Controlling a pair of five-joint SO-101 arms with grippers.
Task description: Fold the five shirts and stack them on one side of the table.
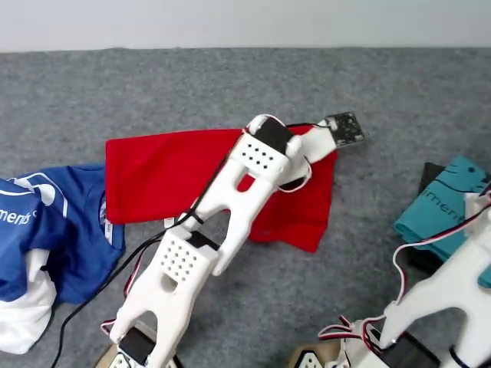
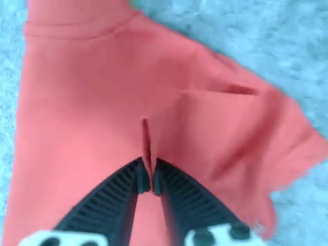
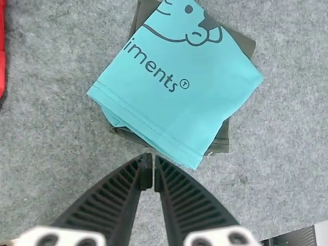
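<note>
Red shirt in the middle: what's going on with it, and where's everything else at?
The left gripper is shut on a pinch of the red shirt, partly folded mid-table. The right gripper, shut and empty, hangs beside the folded teal shirt, which sits on a dark shirt. A blue shirt and a white shirt lie crumpled on the other side, not yet folded.

The left arm [image 1: 192, 253] and right arm [image 1: 449, 284] are white plastic shells, the left perforated. Red-white wires [image 1: 399, 257] trail off the right; fingers [image 2: 115, 197] are black, ribbed.
</note>
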